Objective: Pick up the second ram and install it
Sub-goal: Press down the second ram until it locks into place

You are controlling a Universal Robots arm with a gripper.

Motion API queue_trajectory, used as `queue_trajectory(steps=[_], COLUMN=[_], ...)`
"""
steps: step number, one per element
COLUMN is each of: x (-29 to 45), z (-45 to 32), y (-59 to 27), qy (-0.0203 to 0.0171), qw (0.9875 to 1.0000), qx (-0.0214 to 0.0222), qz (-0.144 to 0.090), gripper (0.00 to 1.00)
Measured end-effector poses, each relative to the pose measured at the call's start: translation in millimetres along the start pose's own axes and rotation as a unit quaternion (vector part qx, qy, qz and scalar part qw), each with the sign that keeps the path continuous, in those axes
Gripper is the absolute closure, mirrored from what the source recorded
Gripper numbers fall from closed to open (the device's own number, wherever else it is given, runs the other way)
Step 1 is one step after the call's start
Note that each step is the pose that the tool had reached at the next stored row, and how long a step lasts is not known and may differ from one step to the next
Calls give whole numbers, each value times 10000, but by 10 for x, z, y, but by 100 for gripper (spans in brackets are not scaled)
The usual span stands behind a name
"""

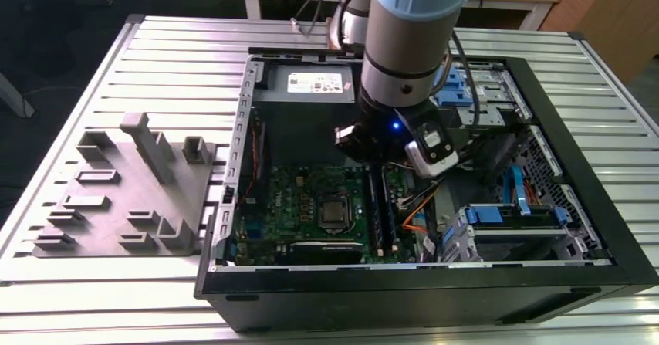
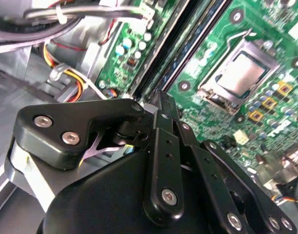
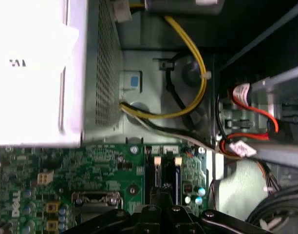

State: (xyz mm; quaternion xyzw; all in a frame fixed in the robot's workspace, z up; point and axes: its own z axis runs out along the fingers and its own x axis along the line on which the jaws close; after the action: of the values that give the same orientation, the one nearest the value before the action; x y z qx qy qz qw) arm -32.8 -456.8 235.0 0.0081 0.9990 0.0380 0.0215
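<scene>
While over the motherboard (image 1: 309, 206), hand (image 2: 161, 105) hovers.

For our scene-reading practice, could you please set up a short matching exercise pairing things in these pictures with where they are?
Things:
1. grey fixture tray
2. processor socket
3. gripper
4. blue drive brackets

Places:
A. on the green motherboard, inside the case
B. on the slatted table, outside the case, on the exterior view's left
C. just above the memory slot rails
D. far corner of the case, on the exterior view's right

Pairs: 1-B, 2-A, 3-C, 4-D
</scene>
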Motion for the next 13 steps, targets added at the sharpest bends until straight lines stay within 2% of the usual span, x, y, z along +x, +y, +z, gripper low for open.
queue_trajectory(steps=[13], x=[-7], z=[-28], y=[-370], qy=[0], qw=[10000], qx=[13], qz=[-1], gripper=[93])
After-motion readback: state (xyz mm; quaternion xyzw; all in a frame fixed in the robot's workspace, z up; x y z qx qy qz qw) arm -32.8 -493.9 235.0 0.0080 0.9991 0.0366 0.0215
